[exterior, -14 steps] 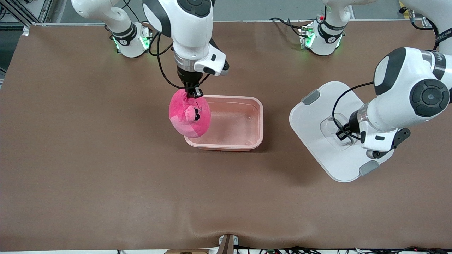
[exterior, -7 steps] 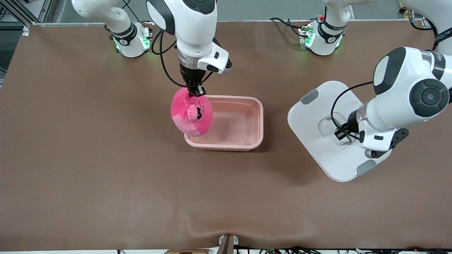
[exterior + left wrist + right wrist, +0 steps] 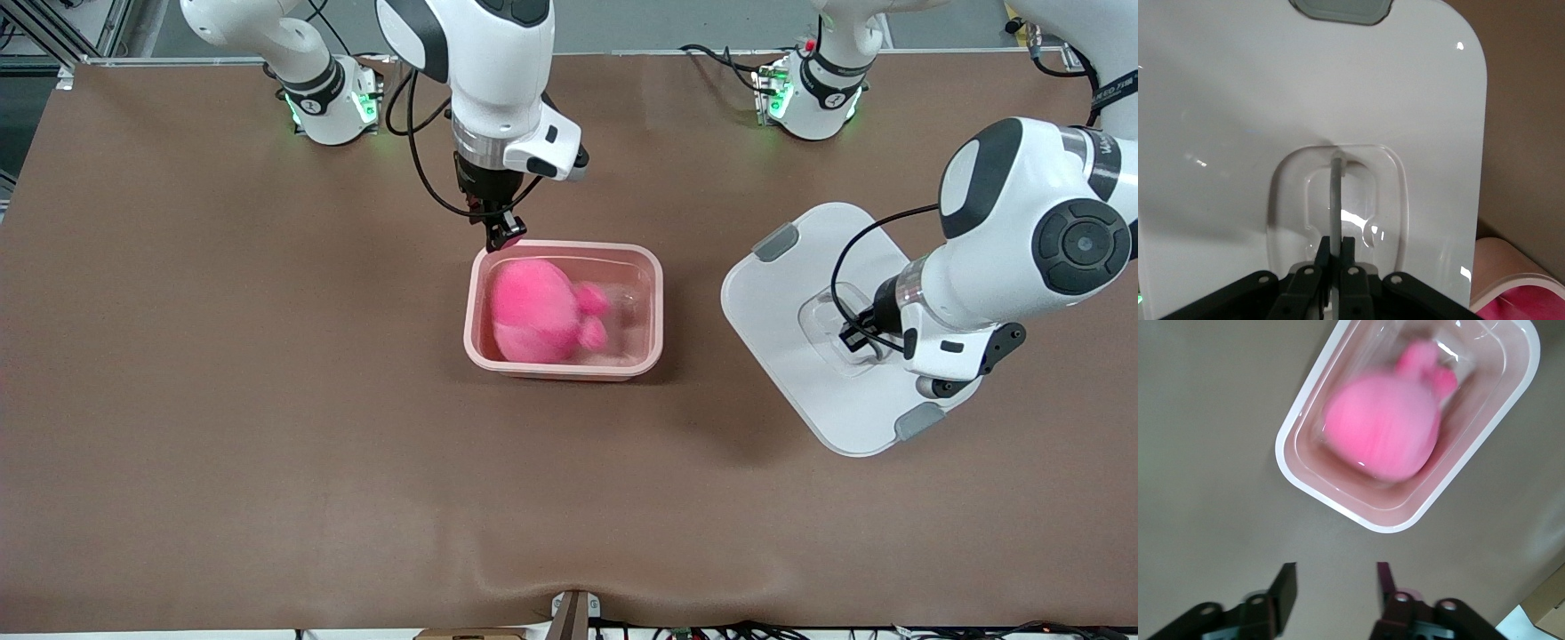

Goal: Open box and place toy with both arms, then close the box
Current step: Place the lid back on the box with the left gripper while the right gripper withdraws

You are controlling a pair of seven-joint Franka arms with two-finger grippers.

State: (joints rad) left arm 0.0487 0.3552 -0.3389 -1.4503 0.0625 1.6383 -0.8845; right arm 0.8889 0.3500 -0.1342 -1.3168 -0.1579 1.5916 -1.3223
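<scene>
In the front view, the right gripper [image 3: 500, 236] hangs over the edge of the pink box base [image 3: 653, 307] that lies toward the robots' bases, at the corner toward the right arm's end of the tabletop [image 3: 222, 400]. The pink toy [image 3: 542, 311] lies inside the base, below the gripper and apart from it, filling the half toward the right arm's end (its outline is blurred). Well apart, toward the left arm's end of the tabletop, the white lid [image 3: 800, 373] is tilted above the tabletop, one grey clip [image 3: 781, 243] on its edge toward the bases and another [image 3: 919, 421] on its edge nearer the front camera. The left gripper [image 3: 855, 339] sits in the lid's clear centre recess.

In the left wrist view, the left gripper [image 3: 1333, 250] is clamped on the thin clear handle [image 3: 1335, 193] that stands up in the recess of the lid [image 3: 1225, 120]; a corner of the base [image 3: 1511, 263] shows past the lid's edge.

In the right wrist view, the right gripper [image 3: 1337, 585] has its fingers [image 3: 1286, 587] standing apart with nothing between them, bare tabletop [image 3: 1211, 453] under them. The base [image 3: 1388, 523] with the toy [image 3: 1381, 427] in it lies just ahead of the fingertips.
</scene>
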